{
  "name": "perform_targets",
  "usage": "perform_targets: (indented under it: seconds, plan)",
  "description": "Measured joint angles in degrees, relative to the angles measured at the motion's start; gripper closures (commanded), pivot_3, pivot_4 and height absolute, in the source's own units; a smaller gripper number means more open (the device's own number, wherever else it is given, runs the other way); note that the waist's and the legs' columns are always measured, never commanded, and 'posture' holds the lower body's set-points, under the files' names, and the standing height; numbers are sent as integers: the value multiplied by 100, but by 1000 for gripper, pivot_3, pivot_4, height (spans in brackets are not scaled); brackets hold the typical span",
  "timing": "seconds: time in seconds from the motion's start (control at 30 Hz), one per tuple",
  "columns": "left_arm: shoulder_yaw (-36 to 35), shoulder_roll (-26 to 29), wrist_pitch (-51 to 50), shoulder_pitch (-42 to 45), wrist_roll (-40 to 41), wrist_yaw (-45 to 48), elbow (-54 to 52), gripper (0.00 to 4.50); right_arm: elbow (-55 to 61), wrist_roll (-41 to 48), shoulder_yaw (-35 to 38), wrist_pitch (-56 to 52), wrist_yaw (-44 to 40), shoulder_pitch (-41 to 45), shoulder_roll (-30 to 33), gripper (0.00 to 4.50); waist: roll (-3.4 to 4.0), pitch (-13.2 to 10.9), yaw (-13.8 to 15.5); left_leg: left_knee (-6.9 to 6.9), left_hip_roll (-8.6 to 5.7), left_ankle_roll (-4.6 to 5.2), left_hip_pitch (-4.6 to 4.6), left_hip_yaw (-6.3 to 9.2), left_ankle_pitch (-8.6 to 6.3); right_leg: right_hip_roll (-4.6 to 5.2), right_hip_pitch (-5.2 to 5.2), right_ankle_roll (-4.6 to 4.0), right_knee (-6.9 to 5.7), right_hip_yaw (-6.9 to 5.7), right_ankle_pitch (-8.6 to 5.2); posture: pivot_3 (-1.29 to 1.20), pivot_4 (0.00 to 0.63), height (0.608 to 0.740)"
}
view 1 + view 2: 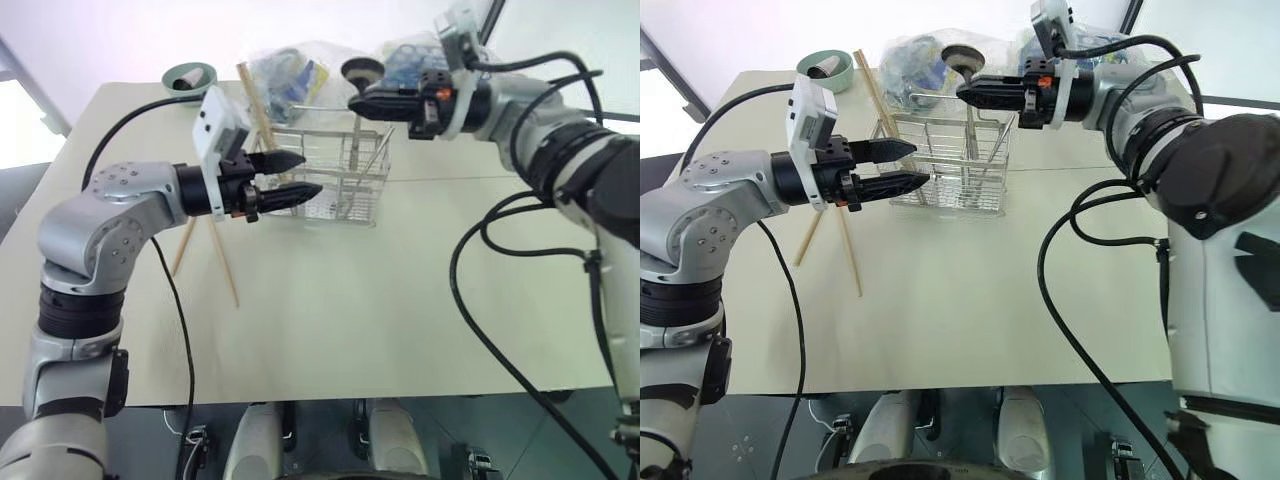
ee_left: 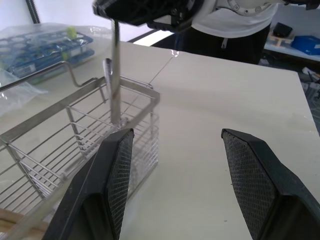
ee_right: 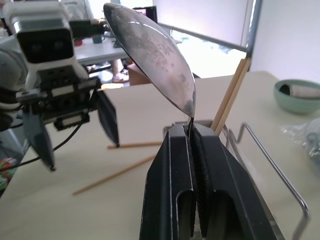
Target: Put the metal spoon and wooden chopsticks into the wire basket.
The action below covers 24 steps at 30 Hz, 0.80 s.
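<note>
My right gripper [image 1: 358, 101] is shut on the metal spoon [image 1: 362, 70] and holds it upright over the wire basket [image 1: 330, 175]. The bowl is on top. The handle [image 2: 115, 75] reaches down inside the basket near its right end. The spoon's bowl [image 3: 150, 50] rises just past the shut fingers. My left gripper [image 1: 311, 173] is open and empty, level, just off the basket's left front side. Two wooden chopsticks [image 1: 226, 265] [image 1: 184, 248] lie crossed on the table, left of the basket and under my left arm.
Two more pale wooden chopsticks lean at the basket's left end. Crinkled plastic bags [image 1: 290, 68] [image 1: 408, 58] sit behind the basket, and a green bowl [image 1: 190, 76] stands at the back left. The table's front edge [image 1: 350, 400] is close to me.
</note>
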<state>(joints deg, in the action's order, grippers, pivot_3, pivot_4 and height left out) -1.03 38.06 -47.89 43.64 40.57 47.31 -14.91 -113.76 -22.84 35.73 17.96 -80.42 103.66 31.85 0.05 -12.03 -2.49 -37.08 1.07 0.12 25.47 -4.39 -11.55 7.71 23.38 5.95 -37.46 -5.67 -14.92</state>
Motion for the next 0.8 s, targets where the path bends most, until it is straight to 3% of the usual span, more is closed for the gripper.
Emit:
perform_targets:
  seconds: [0.13,0.3,0.43,0.5,0.63,0.8]
  plan:
    - [-14,8,-4,0,1,-6,-65,1549,546,342,-262,-60,65,-208,-221,4432,-1,1,-4,0,2,0,-2,0,0,-1,-1,0,0,0,0,0,150,707]
    - [-34,16,-6,-1,0,-27,-103,1549,1488,671,-764,-550,234,-1136,-586,4432,-1,1,0,-4,6,1,-1,-1,0,-1,0,0,-5,0,0,0,150,707]
    - [-42,15,-5,0,-5,-69,-100,1549,2923,1121,-1115,-1467,308,-1899,-902,2564,-1,1,4,-6,13,1,0,-3,1,-2,4,0,-9,3,0,0,150,707]
    - [-48,15,-4,0,-9,-108,-97,1549,4215,1410,-1317,-2141,346,-2400,-1068,1496,-1,1,13,-9,28,1,0,-3,1,-5,3,0,-11,3,0,0,150,707]
    - [-91,-29,-4,12,-55,-316,-12,1549,6538,2027,-1620,-3750,665,-3303,-1236,1496,0,1,47,-13,30,1,2,-4,1,-6,6,0,-15,3,0,0,150,707]
    - [-567,-222,-131,258,-12,-964,199,1549,8092,2970,-1637,-5364,1031,-3381,-969,1496,-1,1,67,-14,31,2,1,-4,0,-6,8,0,-17,3,0,0,150,707]
